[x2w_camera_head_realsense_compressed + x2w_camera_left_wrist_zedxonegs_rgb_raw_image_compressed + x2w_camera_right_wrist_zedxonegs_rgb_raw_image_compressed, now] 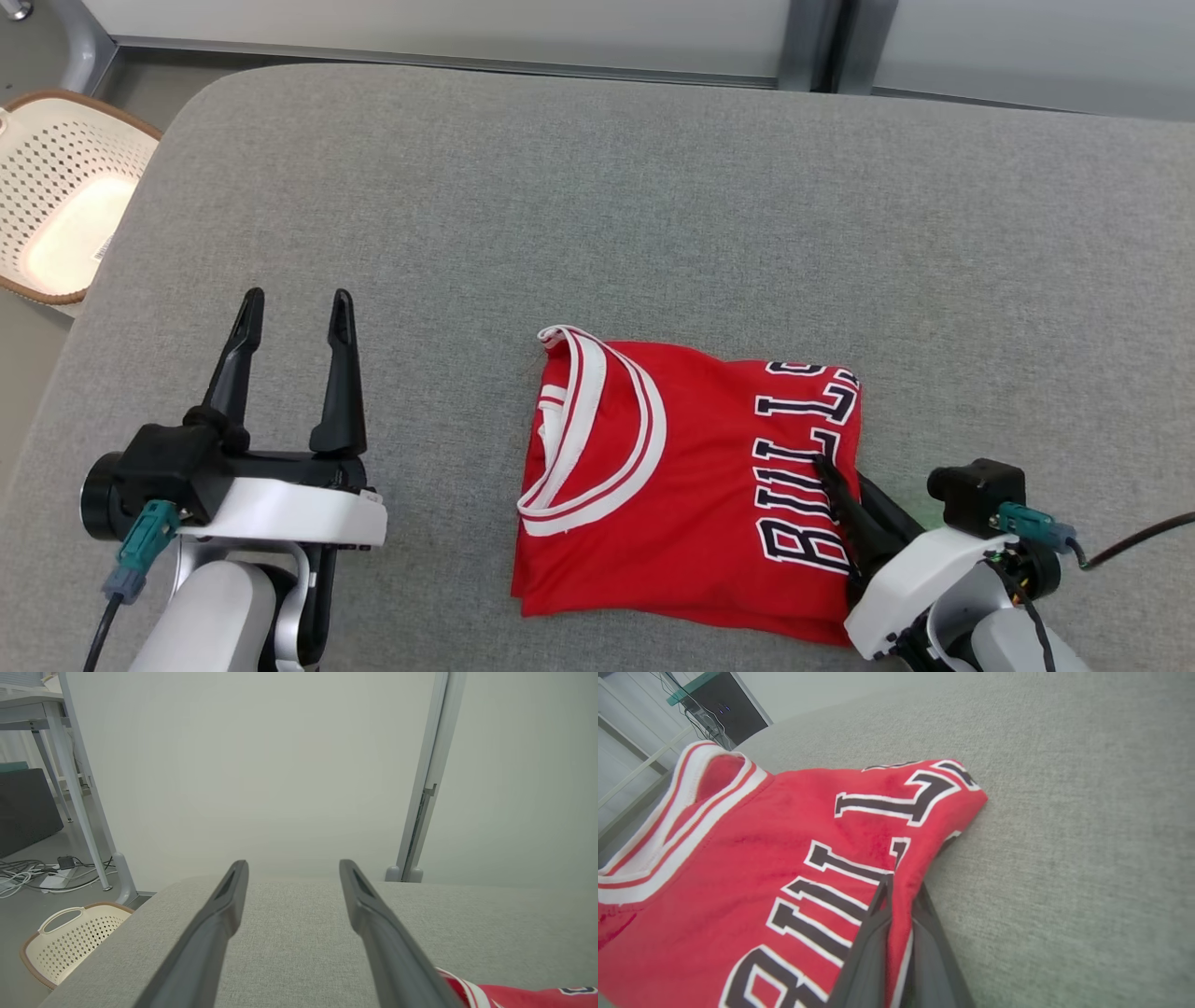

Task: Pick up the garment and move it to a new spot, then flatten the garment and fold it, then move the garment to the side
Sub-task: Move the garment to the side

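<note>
Grey table (653,187) lies under both grippers. Folded red garment (691,467) is pinched at one edge only. Risk, as I judge it: dragging from there lets the lower layers slip and the folds open. Right gripper (829,469) is clamped on the cloth edge at its fingertips. Left gripper (297,301) is spread wide and holds nothing, with the garment well off to its right.

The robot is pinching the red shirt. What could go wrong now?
The right fingers pinch only the folded jersey at its right edge, so lifting may let the folds fall open. The left fingers stand open, away from it, so the far side could drag on the gray table and bunch up.
</note>
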### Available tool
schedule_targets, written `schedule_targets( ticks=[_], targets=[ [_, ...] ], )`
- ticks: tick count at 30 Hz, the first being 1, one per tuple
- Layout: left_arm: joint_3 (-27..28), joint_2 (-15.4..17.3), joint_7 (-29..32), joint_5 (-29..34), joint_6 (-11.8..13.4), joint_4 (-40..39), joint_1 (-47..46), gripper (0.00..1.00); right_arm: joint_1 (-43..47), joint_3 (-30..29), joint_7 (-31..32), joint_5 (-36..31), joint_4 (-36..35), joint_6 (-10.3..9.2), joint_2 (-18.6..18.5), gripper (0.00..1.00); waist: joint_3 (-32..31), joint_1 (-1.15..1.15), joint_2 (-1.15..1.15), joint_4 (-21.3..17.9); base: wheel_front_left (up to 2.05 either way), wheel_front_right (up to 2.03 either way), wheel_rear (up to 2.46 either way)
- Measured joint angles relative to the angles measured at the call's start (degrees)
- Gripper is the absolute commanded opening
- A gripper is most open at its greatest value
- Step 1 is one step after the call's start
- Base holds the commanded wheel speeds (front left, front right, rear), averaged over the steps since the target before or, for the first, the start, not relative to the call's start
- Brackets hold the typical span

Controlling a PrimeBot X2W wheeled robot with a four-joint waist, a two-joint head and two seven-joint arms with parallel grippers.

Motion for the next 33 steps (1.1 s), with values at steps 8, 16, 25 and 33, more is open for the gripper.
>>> schedule_targets(
  ticks=[8, 16, 25, 33],
  targets=[
    [1.7, 0.6, -0.1, 2.3, -0.7, -2.7, 0.4, 1.0, 0.3, -0.4, -2.3, -3.2, -4.5, 0.0, -5.0, 0.0, 0.2, 0.0, 0.0, -3.7, 0.0, 0.0, 0.0],
    [0.3, 2.9, 0.6, 5.3, -1.4, -5.1, 0.5, 1.0, 0.2, -2.0, -1.1, -4.9, -9.5, -0.01, -10.3, 0.0, 0.7, 0.0, 0.0, -12.4, 0.0, 0.0, 0.0],
    [-2.2, 4.6, 3.9, 7.6, -2.1, -9.2, -2.0, 1.0, -4.7, -3.4, -0.9, -5.2, -10.9, -0.01, -15.3, 0.0, 2.0, 0.0, 0.0, -24.4, 0.0, 0.0, 0.0],
    [-4.1, 4.7, 6.4, 8.6, -3.2, -11.1, -5.9, 1.0, -12.5, -8.4, -2.2, -3.6, -7.5, 0.0, -19.6, 0.0, 6.7, 0.0, 0.0, -29.9, 0.0, 0.0, 0.0]
  ],
)
